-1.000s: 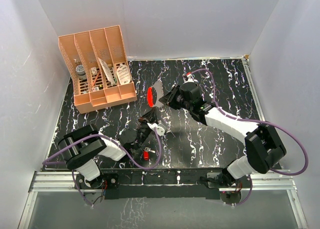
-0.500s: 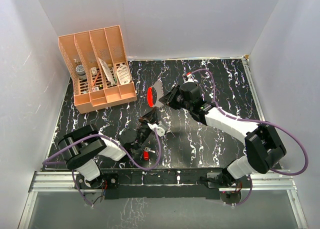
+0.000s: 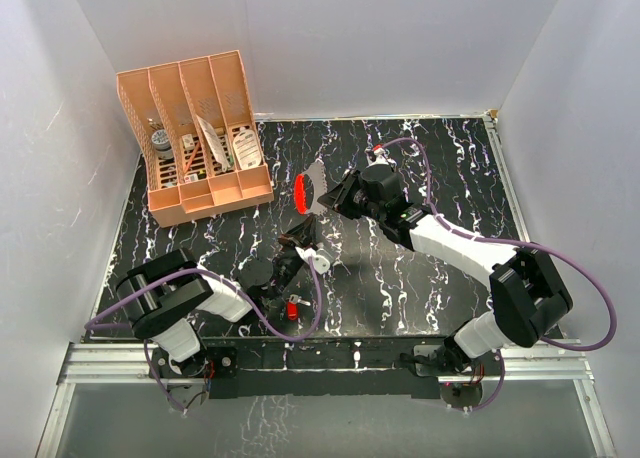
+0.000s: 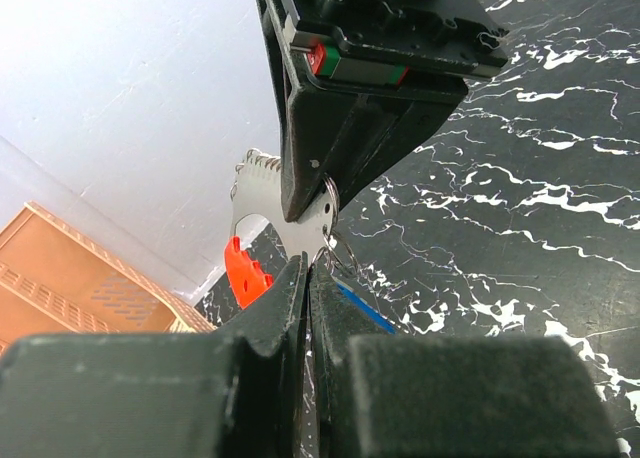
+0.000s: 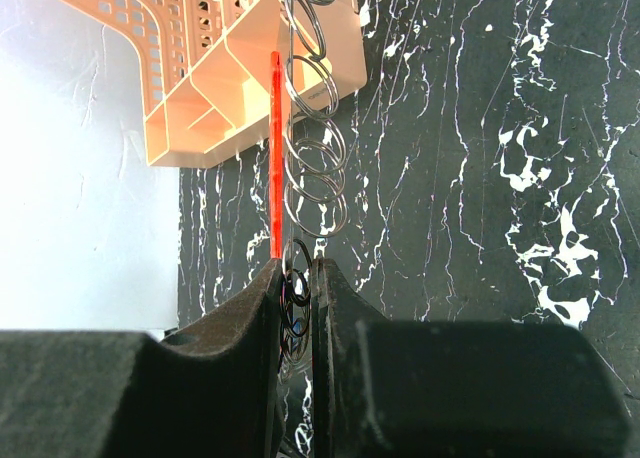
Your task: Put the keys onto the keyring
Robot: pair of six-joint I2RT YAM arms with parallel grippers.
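- Right gripper [image 5: 295, 278]: fingers together, clamped on the keyring [image 3: 301, 191]. It holds the keyring off the table [image 3: 430, 158], mid-scene, right of the peach organizer [image 3: 200, 138].
- Right wrist view: the keyring's red strip is edge-on, and a chain of split rings [image 5: 312, 138] runs beside it into the clamp.
- Left gripper [image 4: 308, 286]: fingers nearly closed, with only a slit between them. It appears to pinch the blue-headed key [image 4: 362, 310], whose blue head shows just beyond the fingertips. The grip itself is mostly hidden.
- Left gripper tip sits just near of the right gripper, close to a small ring at the keyring's silver end. I cannot tell whether they touch.
- Red-headed key [image 3: 293, 308]: lies loose on the near table beside the left arm.
- Progress, as judged: neither key is seen threaded. The blue one is presented at the ring, and the red one is untouched. Most of the task is left.
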